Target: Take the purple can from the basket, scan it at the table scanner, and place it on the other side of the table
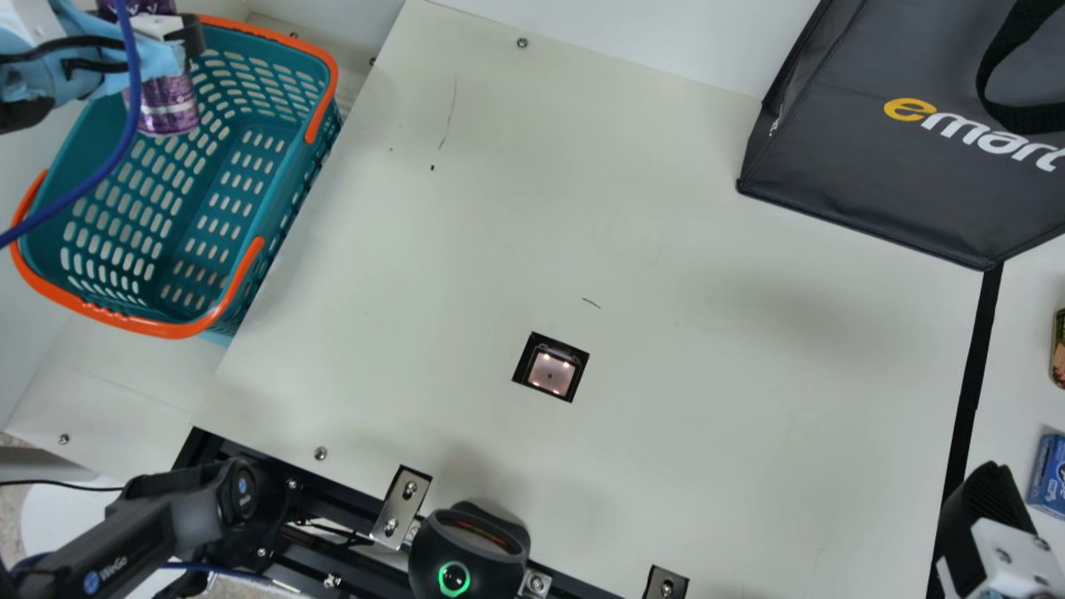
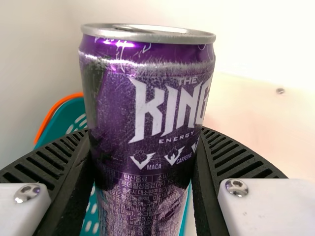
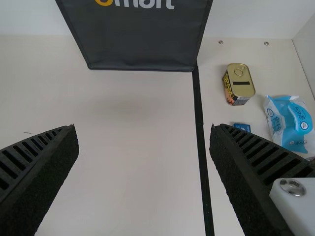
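At the main view's upper left, my left gripper [image 1: 179, 37] is over the teal basket [image 1: 62, 187], shut on the purple can [image 1: 169, 104]. In the left wrist view the purple can [image 2: 147, 98] stands upright between the ribbed fingers of my left gripper [image 2: 143, 162], both pressed to its sides. The table scanner [image 1: 552, 372] is a lit square set into the table. My right gripper [image 1: 986, 499] is at the main view's lower right edge; in the right wrist view my right gripper [image 3: 144, 147] is open with nothing between its fingers.
A dark bag [image 1: 865, 166] stands at the table's far right. Past the black tape line [image 3: 199, 132] lie a food tin [image 3: 239, 84], a blue-and-white packet [image 3: 290, 124] and a small blue box [image 1: 1052, 474]. A round black device [image 1: 470, 553] sits at the near edge.
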Tool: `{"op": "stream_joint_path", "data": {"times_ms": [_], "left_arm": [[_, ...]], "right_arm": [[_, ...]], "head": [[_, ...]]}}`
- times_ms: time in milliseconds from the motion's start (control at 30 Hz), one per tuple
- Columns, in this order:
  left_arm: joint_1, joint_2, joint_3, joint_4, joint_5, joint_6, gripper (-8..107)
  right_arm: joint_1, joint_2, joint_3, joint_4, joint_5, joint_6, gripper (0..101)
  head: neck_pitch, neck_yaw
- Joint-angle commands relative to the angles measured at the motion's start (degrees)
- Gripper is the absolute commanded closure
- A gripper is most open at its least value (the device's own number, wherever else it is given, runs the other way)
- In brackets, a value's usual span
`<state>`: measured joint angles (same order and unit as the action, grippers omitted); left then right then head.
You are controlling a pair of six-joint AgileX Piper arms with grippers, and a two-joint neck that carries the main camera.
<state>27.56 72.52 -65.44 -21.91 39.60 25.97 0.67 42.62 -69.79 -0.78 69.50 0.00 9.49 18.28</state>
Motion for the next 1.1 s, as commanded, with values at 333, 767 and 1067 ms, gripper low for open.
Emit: {"op": "stream_joint_path", "data": {"times_ms": [333, 767, 1067], "left_arm": [[-13.1, -3.7, 1.5, 5.8, -2.9, -9.9, 107], [-21.9, -7.1, 11.3, 10.8, -13.4, -16.6, 107], [-24.9, -11.1, 19.7, 12.8, -18.0, -19.7, 107]], "right_arm": [[0.0, 0.0, 0.0, 0.0, 0.0, 0.0, 6], [0.0, 0.0, 0.0, 0.0, 0.0, 0.0, 6], [0.0, 0.0, 0.0, 0.0, 0.0, 0.0, 6]], "head": [[-1.6, 0.1], [-1.6, 0.1], [-1.6, 0.1]]}}
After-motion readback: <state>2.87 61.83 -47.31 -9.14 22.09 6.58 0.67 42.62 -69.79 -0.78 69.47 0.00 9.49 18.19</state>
